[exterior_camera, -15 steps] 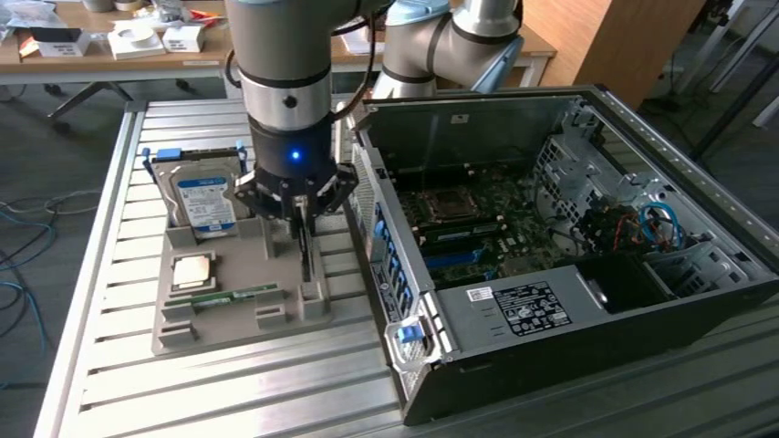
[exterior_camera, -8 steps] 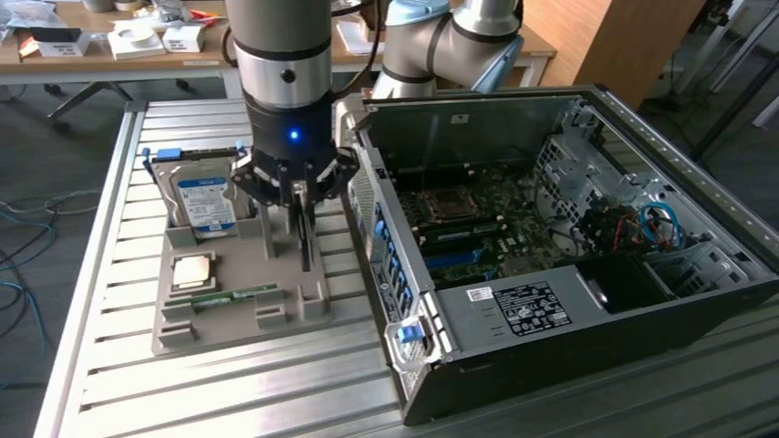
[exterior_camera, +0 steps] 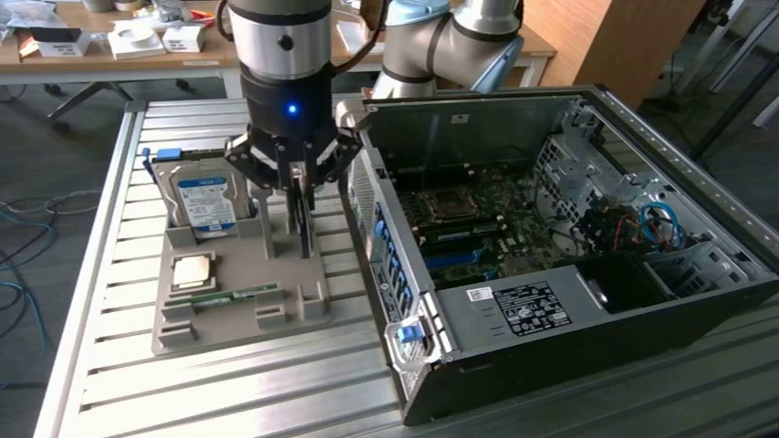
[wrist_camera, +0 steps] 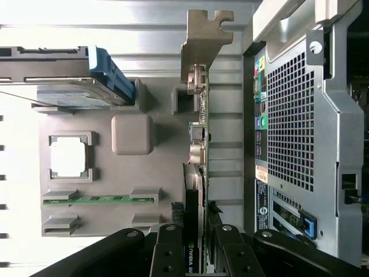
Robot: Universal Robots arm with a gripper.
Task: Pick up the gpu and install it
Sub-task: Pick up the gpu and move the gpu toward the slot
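The gpu, a thin dark card, hangs on edge above the grey holder tray, just beside the open computer case. My gripper hangs straight above it, with its black fingers shut on the card's upper edge. In the wrist view the gpu runs edge-on, with its metal bracket at the far end, and my gripper clamps it from both sides. The card has left its slot.
On the holder tray stand a silver hard drive with a blue label, a square processor chip and a green memory stick. The case lies open with its motherboard facing up. The perforated rear panel is right beside the card.
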